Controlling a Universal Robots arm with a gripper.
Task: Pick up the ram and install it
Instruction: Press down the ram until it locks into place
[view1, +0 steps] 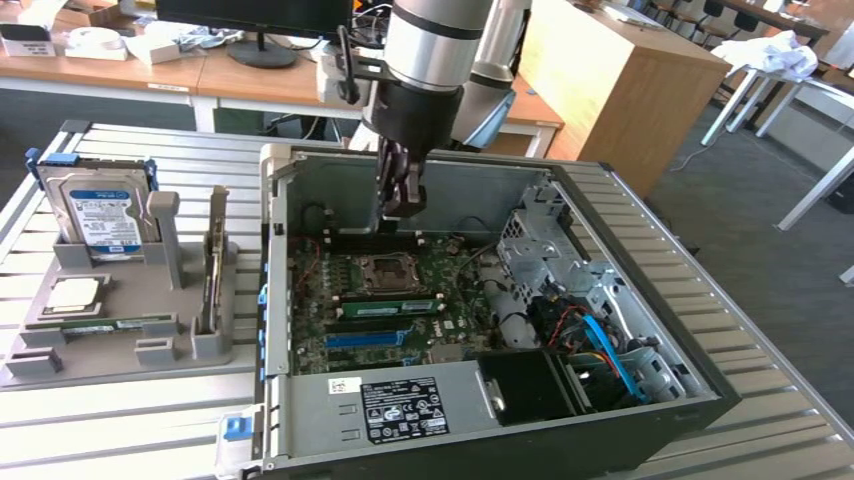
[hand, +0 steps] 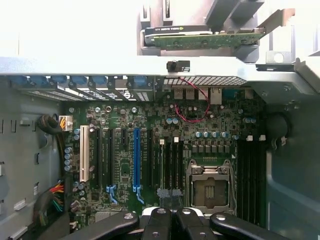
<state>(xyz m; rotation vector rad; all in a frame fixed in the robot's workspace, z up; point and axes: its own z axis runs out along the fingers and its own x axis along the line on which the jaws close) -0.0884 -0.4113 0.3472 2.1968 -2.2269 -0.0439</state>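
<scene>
A ram stick (view1: 107, 325), long, thin and green with a pale label, lies flat in the grey holder (view1: 120, 352) on the exterior view's left, outside the computer case. A similar green stick (view1: 387, 305) stands in a slot on the motherboard (view1: 350, 322), between the processor socket (view1: 387, 270) and a blue slot (view1: 367, 340). My gripper (view1: 400, 208) hangs inside the open case (view1: 641, 400), above the board's far part beyond the socket. It is shut with nothing in it. In the wrist view, the black fingertips (hand: 159, 216) press together left of the socket (hand: 210, 189).
The holder also carries a blue-labelled hard drive (view1: 96, 215), a square processor chip (view1: 70, 292) and an upright card (view1: 214, 262), which is a green board (hand: 200, 40) in the wrist view. Case walls, a metal drive cage (view1: 541, 250) and cables (view1: 601, 345) surround the board.
</scene>
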